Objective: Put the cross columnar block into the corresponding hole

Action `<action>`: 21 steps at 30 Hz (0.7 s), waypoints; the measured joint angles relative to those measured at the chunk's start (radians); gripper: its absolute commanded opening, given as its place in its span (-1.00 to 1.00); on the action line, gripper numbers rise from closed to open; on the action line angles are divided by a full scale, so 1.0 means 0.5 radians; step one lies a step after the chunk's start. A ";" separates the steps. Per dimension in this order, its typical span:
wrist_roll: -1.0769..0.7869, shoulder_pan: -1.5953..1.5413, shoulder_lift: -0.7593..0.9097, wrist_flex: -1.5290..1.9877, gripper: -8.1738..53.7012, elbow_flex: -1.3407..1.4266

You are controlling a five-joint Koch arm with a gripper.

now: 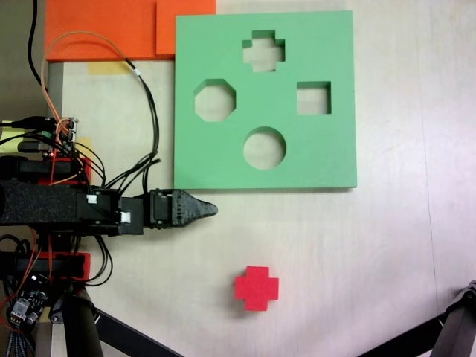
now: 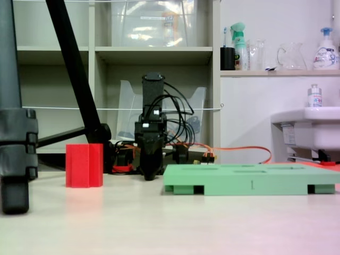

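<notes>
The gripper (image 1: 210, 209) holds nothing; I cannot tell if it is apart or together. The red cross block (image 1: 256, 288) sits on the tabletop (image 1: 372, 253), away from the cross hole (image 1: 263, 50) (far side of the green board (image 1: 327, 149)). A crooked grab could make it jam.

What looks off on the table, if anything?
Nothing stands out. The red cross block stands upright on the table, apart from the green board, which lies flat with all four cutouts empty. The hand sits just off the board's lower left corner, holding nothing.
</notes>
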 measured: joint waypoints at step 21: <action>2.264 0.215 0.003 0.663 0.27 -0.614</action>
